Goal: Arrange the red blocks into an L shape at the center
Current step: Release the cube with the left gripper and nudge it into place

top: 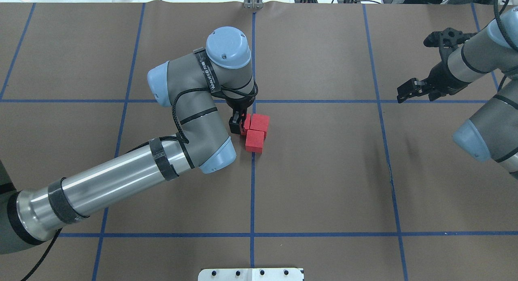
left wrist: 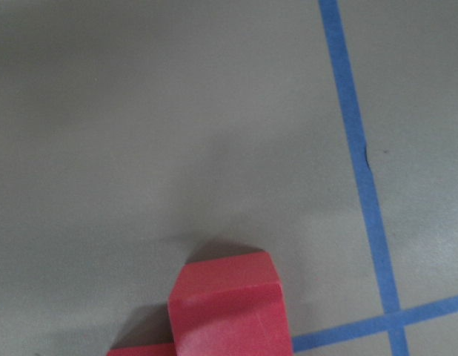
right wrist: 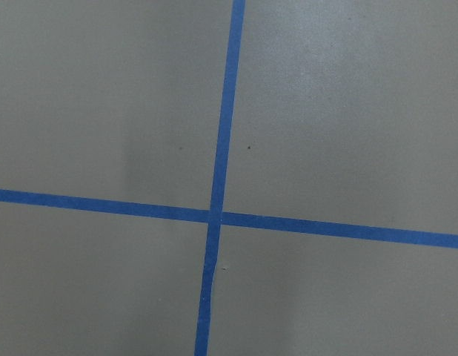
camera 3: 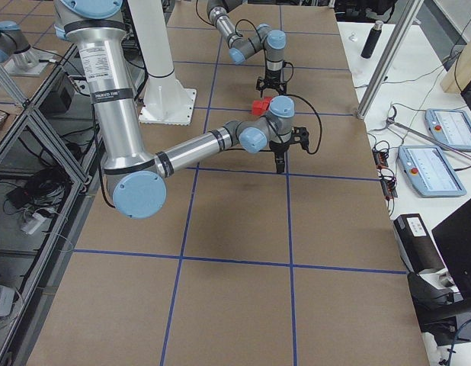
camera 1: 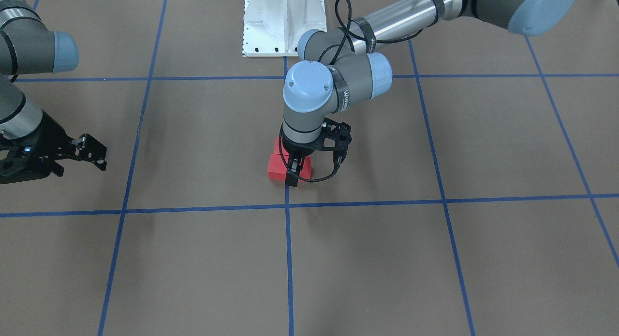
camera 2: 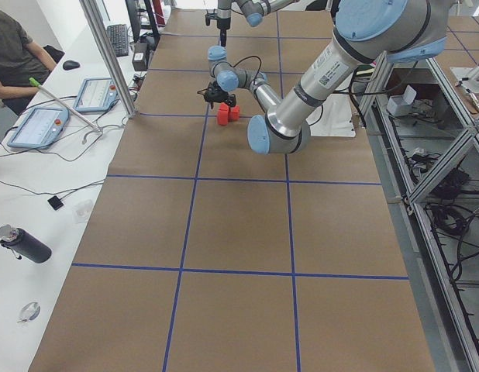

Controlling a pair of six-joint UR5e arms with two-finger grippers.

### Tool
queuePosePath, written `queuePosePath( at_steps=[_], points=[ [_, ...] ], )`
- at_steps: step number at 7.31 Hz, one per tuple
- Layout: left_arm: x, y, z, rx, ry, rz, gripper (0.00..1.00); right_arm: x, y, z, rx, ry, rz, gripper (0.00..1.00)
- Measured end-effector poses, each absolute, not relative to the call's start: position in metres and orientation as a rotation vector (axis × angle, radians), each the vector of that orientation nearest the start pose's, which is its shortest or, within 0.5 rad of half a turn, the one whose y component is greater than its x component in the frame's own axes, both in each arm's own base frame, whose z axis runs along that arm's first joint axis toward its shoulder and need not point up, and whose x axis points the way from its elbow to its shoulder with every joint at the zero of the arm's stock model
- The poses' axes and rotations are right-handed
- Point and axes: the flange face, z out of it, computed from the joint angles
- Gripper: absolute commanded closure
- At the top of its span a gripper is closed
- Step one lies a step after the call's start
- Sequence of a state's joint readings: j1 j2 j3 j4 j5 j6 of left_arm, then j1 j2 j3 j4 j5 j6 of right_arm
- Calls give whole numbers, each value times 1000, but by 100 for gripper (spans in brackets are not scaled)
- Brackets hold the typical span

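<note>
Left arm [top: 121,180], closest to the overhead camera, reaches in so the left gripper [top: 239,125] drops straight down onto the red blocks [top: 259,122] at the center [top: 265,172], by the middle tape line [top: 253,192]. Two touch near-to-far. The third block [top: 245,123] sits left of the far one, so it looks like the L. Fingers are over that third block with a wide gap; not clamped. Right gripper [camera 1: 100,154] parked well off right, spread, empty.

Matt, smooth red blocks [top: 255,141], worktop [top: 323,172] of matt brown paper, grid tape [top: 252,192] blue and faintly glossy, arm tube [top: 113,180] brushed metal, joint caps [top: 227,46] smooth blue plastic.
</note>
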State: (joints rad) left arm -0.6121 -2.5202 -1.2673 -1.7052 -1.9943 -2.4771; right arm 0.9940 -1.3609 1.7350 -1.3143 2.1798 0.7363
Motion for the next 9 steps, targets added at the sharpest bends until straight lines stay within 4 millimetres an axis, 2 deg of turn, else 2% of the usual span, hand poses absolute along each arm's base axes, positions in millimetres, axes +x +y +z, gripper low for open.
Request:
queuePosePath(
  at_steps=[3,7,9],
  points=[
    [577,-520,207,-546,735,-1261,0,-253,-529,440,128,-840,-43,1],
    [577,-512,234,-547,700,-1265,0,-253,-529,441,126,-838,-43,1],
    [580,-509,240,-549,688,-1263,0,-253,-529,443,123,-837,-42,1]
  ],
)
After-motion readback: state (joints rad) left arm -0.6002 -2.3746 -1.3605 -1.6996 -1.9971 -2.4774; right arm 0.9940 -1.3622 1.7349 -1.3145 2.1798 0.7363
